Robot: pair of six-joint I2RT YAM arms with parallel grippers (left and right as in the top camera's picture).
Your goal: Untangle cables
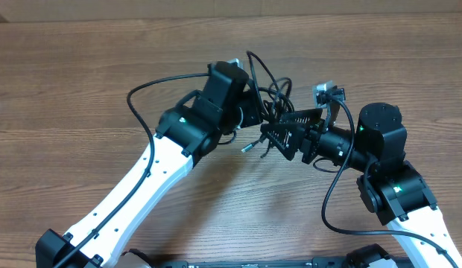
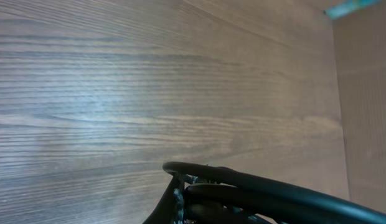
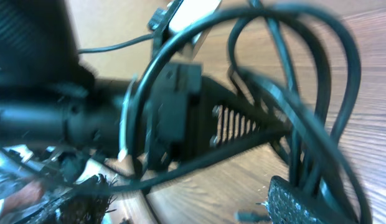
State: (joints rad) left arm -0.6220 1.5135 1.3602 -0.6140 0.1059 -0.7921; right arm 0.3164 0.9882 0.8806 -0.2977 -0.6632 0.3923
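The cables (image 1: 270,88) are thin black cords bunched in loops at the table's middle, held up between my two grippers. One small plug (image 1: 248,147) hangs below the bunch. My left gripper (image 1: 259,109) is shut on the cables from the left; in the left wrist view thick black strands of the cables (image 2: 261,190) cross the bottom edge right at the jaws. My right gripper (image 1: 273,128) comes in from the right, open. Its pads (image 3: 299,202) stand wide apart, with several loops of the cables (image 3: 292,93) arching in front and one strand crossing over the gap.
The wooden table (image 1: 82,89) lies bare to the left and far side. A thicker black arm wire (image 1: 141,93) loops out left of the left arm. Another arm wire (image 1: 331,197) hangs beside the right arm. Both arms crowd the middle.
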